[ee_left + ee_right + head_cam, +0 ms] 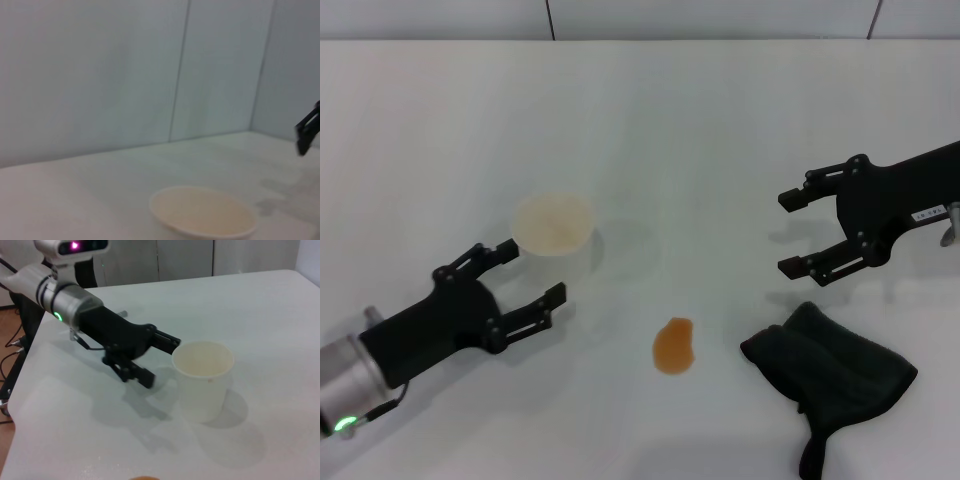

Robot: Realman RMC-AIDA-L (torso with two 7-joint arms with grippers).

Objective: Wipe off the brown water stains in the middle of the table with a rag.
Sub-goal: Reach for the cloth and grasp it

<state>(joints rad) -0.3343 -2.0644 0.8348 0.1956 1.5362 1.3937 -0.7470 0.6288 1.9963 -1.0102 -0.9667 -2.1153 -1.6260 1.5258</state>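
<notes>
Nothing of the wiping had been done at this moment, as far as the views showed. The brown water stains [673, 346], a single orange-brown blotch with a lobed edge, sat whole and unsmeared on the white surface [700, 130], near the front and about midway between the two arms. The rag [830, 370] lay in a crumpled dark heap just to the right of the blotch, apart from it, its narrow tail trailing toward the front edge. No pincer touched it.

The right pincer [798, 232] hung behind the rag, released, its two fingers spread wide and holding nothing; it seemed the likelier arm to pick up the cloth, being the nearer one. The left pincer [536, 273] was also released and empty, fingers parted beside a white paper cup [556, 238]; one fingertip looked close to the cup's wall, though whether it actually touched could not be told. The right wrist view showed the same left pincer [155, 360] beside the cup [203, 380], with a sliver of the blotch at the frame's edge.

By that reading the whole job remained: grasping the rag, carrying it over the blotch, and rubbing until the surface was clean
</notes>
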